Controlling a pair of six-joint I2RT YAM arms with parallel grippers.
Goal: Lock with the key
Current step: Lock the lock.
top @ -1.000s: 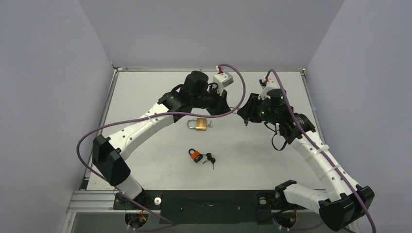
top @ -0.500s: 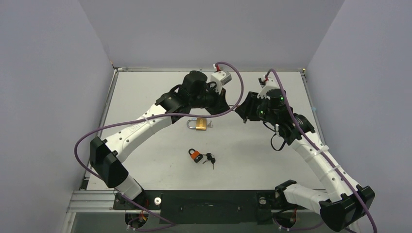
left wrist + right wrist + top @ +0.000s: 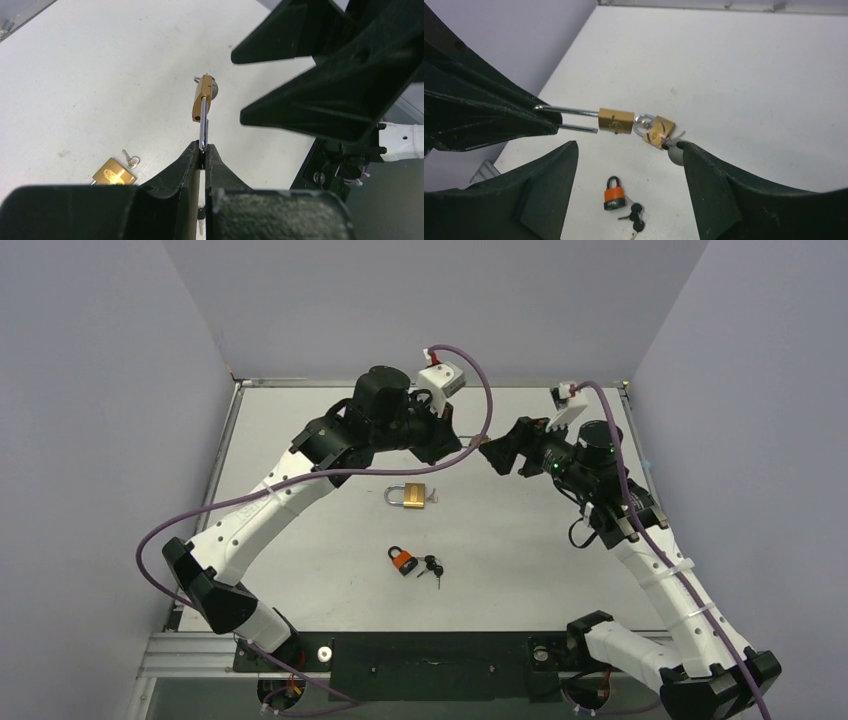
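L gripper [image 3: 202, 148] pinched shut on shackle [image 3: 569, 110] of brass lock [image 3: 616, 121], held in air over mid-rear table [image 3: 520, 560]. R gripper [image 3: 624, 147] jaws wide, just beside lock body, holding nothing. Shackle's short leg prob out of body, view poor. 2nd lock [image 3: 415, 496], orange lock [image 3: 403, 560], keys [image 3: 432, 568] on table.

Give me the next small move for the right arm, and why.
Probably ease the open right gripper forward around the held brass padlock and close on its body: the left gripper pinches only the shackle in mid-air, leaving the body unsupported.
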